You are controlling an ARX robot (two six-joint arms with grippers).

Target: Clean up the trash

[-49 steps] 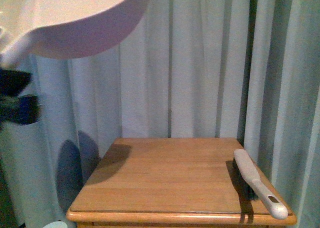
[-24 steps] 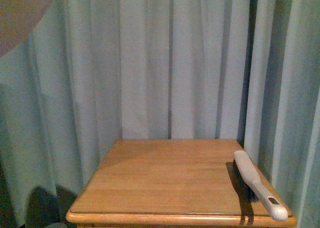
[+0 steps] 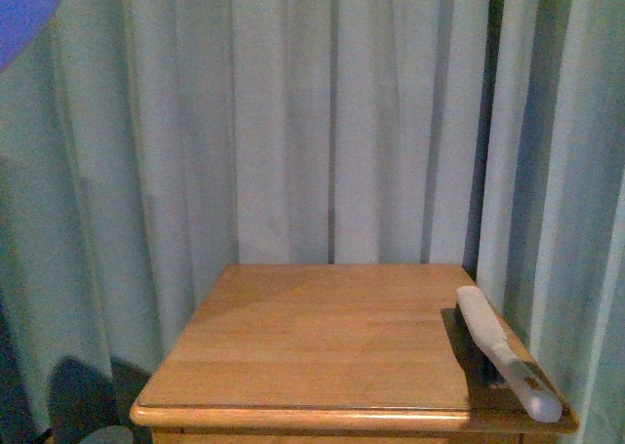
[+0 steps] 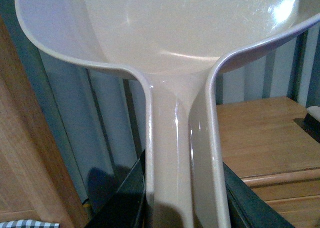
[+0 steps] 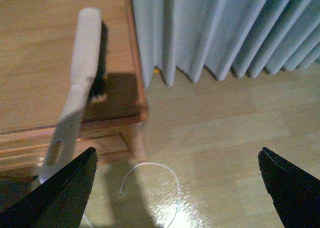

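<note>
A dustpan (image 4: 190,32) is held up by the left gripper (image 4: 185,200) beside a wooden table (image 3: 312,337); no trash is seen.

The dustpan's handle is clamped between the dark jaws, and its pan is shown as smooth, glossy, pale plastic with a curved rim. The right gripper (image 5: 177,185) is spread wide and holds nothing above the floor (image 5: 225,128). A brush (image 3: 503,351), with a long pale handle and dark bristles, is laid along the table's right edge. Pleated curtain (image 3: 322,122) is hung behind. The trash is found in no view; it may lie in a part of the scene cut off by the frame. The sweeping step is judged not yet begun, and grasping the brush is judged next, for which the right gripper is kept open.
</note>
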